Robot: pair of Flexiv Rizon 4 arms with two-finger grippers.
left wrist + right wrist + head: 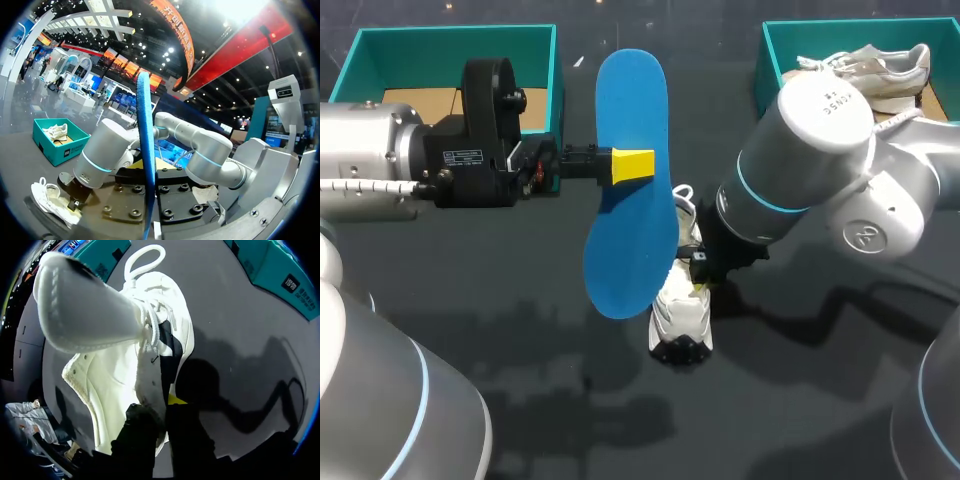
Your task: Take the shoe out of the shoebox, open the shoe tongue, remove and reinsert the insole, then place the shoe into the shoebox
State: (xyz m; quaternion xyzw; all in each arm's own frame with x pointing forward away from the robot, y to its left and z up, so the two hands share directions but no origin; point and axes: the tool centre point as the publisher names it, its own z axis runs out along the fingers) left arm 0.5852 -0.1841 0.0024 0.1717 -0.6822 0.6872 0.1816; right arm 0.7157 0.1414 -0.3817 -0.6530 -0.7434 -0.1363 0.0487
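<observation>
My left gripper (632, 165) is shut on a blue insole (630, 180) and holds it in the air above the table's middle, flat face up to the head view. The left wrist view shows the insole (146, 145) edge-on between the fingers. A white shoe (682, 305) lies on the dark table under the insole's near end, partly hidden. My right gripper (699, 280) reaches down to it. In the right wrist view the right gripper (162, 412) is shut on the thin side wall of the shoe (115, 355), one yellow tip showing.
A teal shoebox (538, 60) stands at the back left, behind my left arm. A second teal shoebox (772, 55) at the back right holds another pale shoe (870, 65). The left wrist view also shows this box (60, 150) beyond my right arm (105, 155).
</observation>
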